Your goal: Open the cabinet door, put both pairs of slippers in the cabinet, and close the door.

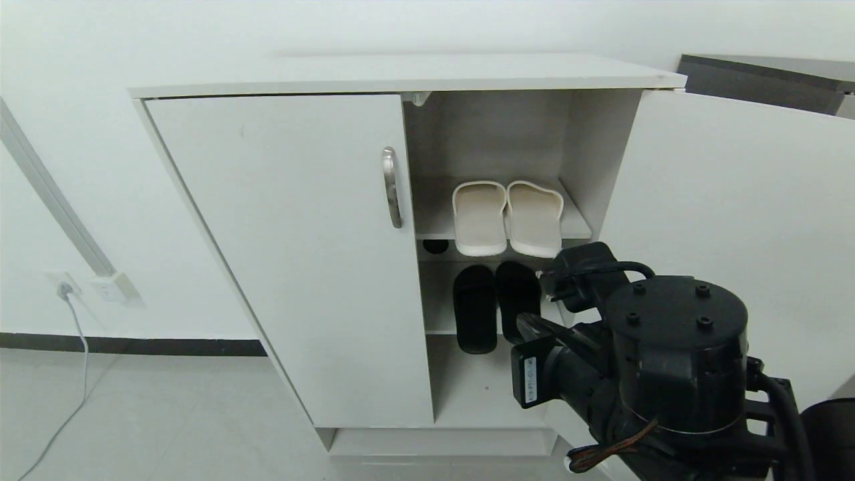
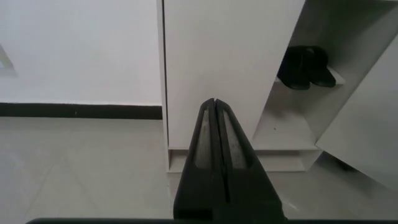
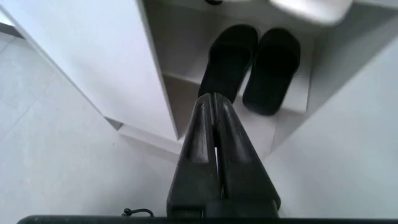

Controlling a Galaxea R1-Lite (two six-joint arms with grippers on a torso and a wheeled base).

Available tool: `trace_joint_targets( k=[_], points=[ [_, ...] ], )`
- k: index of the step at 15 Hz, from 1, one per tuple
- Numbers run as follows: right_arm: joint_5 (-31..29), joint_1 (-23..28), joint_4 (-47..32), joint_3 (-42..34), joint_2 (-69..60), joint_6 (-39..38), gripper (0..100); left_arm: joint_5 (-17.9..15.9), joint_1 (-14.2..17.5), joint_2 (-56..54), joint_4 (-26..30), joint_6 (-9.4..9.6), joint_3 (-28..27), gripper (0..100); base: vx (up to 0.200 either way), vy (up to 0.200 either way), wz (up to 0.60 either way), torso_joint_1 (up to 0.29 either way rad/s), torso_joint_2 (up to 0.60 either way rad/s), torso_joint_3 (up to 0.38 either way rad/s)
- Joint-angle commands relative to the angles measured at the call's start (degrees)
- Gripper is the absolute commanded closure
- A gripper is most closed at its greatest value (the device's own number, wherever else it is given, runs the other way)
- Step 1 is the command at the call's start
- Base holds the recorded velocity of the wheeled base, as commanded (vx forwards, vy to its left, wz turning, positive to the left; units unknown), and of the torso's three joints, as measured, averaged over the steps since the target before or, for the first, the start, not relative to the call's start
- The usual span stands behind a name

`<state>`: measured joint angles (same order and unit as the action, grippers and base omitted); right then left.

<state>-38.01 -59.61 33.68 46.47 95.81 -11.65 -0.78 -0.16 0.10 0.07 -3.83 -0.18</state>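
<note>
Head view: a white cabinet (image 1: 401, 73) stands against a white wall with its left door (image 1: 287, 254) shut and its right door (image 1: 721, 240) swung wide open. A metal handle (image 1: 391, 188) runs upright along the inner edge of the shut door.

Both pairs of slippers are inside the open half. The white slippers (image 1: 481, 220) lie side by side on the upper shelf (image 1: 434, 224), their front ends reaching just past the shelf edge. The black slippers (image 1: 475, 307) lie side by side on the shelf below, also overhanging its edge, above the bare cabinet bottom (image 1: 467, 394).

The right arm (image 1: 668, 347) hangs in front of the opening, between the black slippers and the open door.

In the right wrist view, the right gripper (image 3: 214, 96) has its two fingers pressed together with nothing between them. Its tips point toward the black slippers but stay clear of them, outside the cabinet.

In the left wrist view, the left gripper (image 2: 214, 101) is likewise pressed together and empty. It sits low over the pale tiled floor (image 1: 167, 414) and faces the shut left door, well apart from it.

On the wall beside the cabinet, a socket (image 1: 63, 286) holds a plug, and its grey cable (image 1: 75, 361) trails down to the floor.
</note>
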Motion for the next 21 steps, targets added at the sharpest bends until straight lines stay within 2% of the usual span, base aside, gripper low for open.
trace_joint_targets(
  k=[1, 6, 21],
  points=[
    [0.04, 0.11, 0.07, -0.06, 0.52, -0.04, 100, -0.01, -0.02, -0.01, 0.01, -0.04, 0.01, 100, -0.200, 0.000, 0.00, 0.007, 0.00, 0.002],
    [0.04, 0.55, 0.24, -2.09, 0.70, -0.04, 100, 0.08, -0.02, -0.01, 0.01, -0.04, 0.01, 100, -0.200, 0.000, 0.00, 0.002, 0.00, 0.000],
    [0.48, 1.16, 1.30, -4.46, 1.93, 1.99, 100, 0.08, -0.02, -0.01, 0.01, -0.04, 0.01, 100, 0.000, 0.000, 0.00, 0.000, 0.00, 0.000]
  ],
)
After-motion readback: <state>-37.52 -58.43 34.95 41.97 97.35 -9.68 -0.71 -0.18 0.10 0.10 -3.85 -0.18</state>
